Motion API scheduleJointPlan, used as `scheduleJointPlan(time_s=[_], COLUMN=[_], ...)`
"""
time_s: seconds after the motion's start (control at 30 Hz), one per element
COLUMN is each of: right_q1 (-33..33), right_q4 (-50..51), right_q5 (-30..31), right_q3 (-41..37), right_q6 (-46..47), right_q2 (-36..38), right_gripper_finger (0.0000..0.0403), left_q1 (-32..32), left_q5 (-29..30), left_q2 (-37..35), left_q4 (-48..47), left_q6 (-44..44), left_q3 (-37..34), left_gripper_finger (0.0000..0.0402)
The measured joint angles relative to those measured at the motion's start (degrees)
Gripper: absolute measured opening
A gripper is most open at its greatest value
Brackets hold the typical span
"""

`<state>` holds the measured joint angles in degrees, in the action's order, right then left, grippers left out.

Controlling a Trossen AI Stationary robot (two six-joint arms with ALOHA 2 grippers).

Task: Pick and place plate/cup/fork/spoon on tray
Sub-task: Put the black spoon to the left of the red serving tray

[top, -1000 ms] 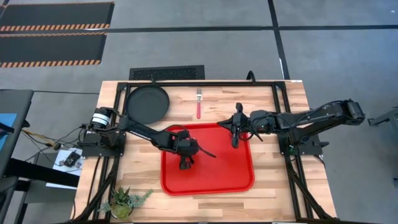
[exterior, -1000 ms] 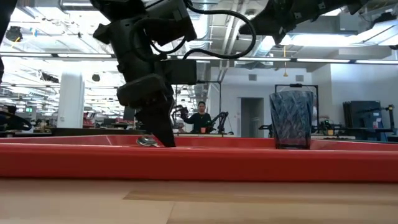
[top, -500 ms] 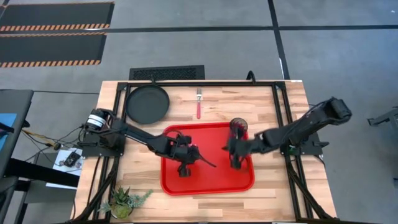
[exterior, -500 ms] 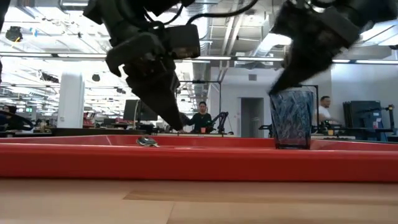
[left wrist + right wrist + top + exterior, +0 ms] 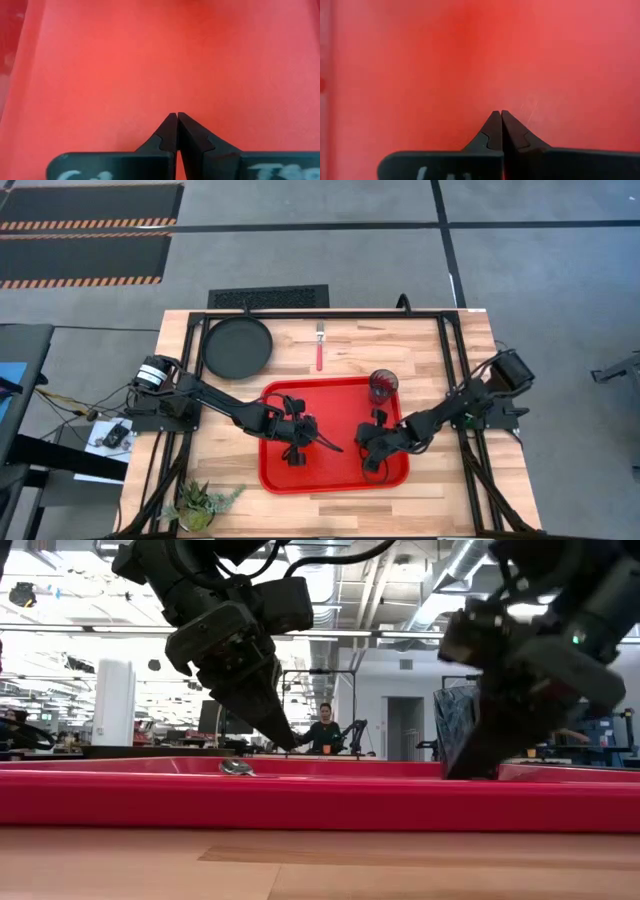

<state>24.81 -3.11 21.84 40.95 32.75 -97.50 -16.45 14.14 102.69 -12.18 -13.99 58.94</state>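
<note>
Hovering over glossy red tray (image 5: 335, 475), both end effectors closed empty, left (image 5: 177, 116), right (image 5: 500, 113), ribbed smoky cup (image 5: 383, 386) upright inside.

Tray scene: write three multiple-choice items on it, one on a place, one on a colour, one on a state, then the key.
1. Where is the cup?
A. on the tray, at a far corner
B. on the plate
C. beside the plant

2. What colour is the fork handle?
A. black
B. red
C. green

3. How is the right hand?
A. open and empty
B. shut on the cup
C. shut and empty

Key: A, it stands inside the rim; B, red below silver tines; C, its fingers meet over bare tray.
</note>
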Motion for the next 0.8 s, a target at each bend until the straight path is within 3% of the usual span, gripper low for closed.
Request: scheduleJointPlan(time_s=[0.53,0.8], right_q1=[-0.58,-0.58], right_q4=[-2.19,-2.3], right_q5=[-1.98,-2.14], right_q3=[0.13,0.07], right_q6=[3.16,3.38], right_q2=[-2.78,-2.83], right_gripper_finger=[0.0003,0.0003], left_q1=[0.21,2.8], left_q5=[0.05,-0.44], left_q2=[0.11,1.89], left_q4=[-7.45,-6.21], left_q6=[-0.12,0.03], left_q3=[0.0,0.02], left_gripper_finger=[0.0,0.0])
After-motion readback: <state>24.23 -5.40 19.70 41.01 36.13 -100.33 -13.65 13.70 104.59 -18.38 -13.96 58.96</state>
